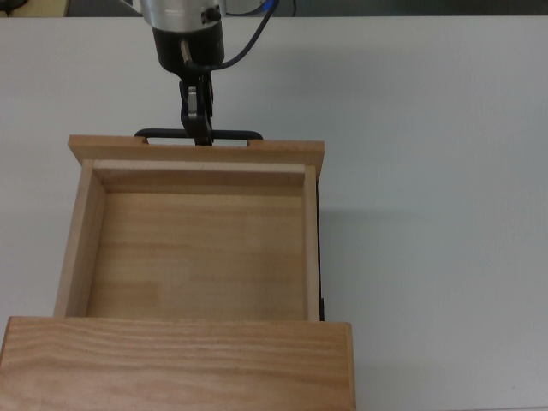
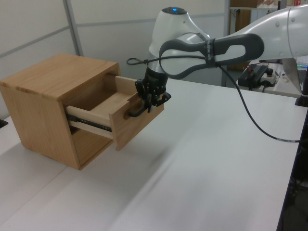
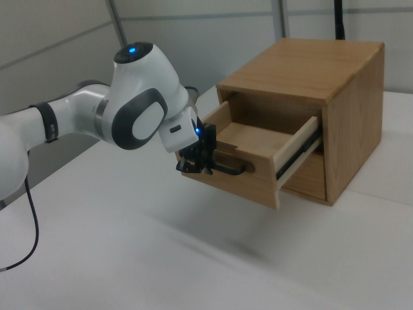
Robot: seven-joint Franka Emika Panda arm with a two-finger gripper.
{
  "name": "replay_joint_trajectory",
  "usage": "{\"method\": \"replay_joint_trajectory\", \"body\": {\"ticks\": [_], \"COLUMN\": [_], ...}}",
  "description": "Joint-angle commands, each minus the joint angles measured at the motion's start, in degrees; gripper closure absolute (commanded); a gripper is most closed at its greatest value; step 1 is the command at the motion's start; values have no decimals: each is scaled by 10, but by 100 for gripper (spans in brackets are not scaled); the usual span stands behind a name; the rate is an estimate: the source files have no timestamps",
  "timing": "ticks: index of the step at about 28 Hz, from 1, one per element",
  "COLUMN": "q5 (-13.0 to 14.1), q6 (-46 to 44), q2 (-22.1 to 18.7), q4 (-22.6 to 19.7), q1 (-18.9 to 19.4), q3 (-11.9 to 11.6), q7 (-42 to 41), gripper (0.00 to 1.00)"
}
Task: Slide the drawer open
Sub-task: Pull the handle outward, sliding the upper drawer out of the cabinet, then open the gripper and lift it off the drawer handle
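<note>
On the white counter point(image 1: 445, 171), the light wooden drawer point(image 1: 197, 248) juts far out of its grained wooden cabinet point(image 2: 43, 91). The black tool point(image 1: 199, 133) is clenched on the thin black bar handle point(image 1: 231, 134); nothing blocks the front.

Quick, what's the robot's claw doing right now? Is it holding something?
Gripper: shut on the handle of the drawer.

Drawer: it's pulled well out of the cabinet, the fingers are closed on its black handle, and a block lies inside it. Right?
Not quite. The top view shows the drawer empty, bare wood inside. It is pulled well out, with the fingers closed on the black handle.
</note>
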Motion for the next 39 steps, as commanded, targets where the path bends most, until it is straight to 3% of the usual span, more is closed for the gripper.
{"method": "replay_joint_trajectory", "body": {"ticks": [1, 18, 21, 23, 25, 26, 29, 30, 35, 39], "q5": [11, 7, 7, 7, 7, 7, 7, 7, 4, -5], "q6": [-46, -130, -149, -159, -162, -164, -166, -166, -188, -215], "q2": [-35, -65, -65, -65, -67, -75, -76, -76, -76, -77], "q4": [-26, -20, 0, 4, 5, 8, 10, 9, 10, 10], "q1": [-1, -7, -8, -11, -14, -14, -14, -14, -13, -11], "q3": [-2, -4, -3, -4, -4, -4, -3, -3, -2, 1], "q7": [1, 1, 2, 2, 2, 2, 0, 0, -13, -69], "gripper": [100, 100, 100, 92, 77, 50, 4, 0, 0, 0]}}
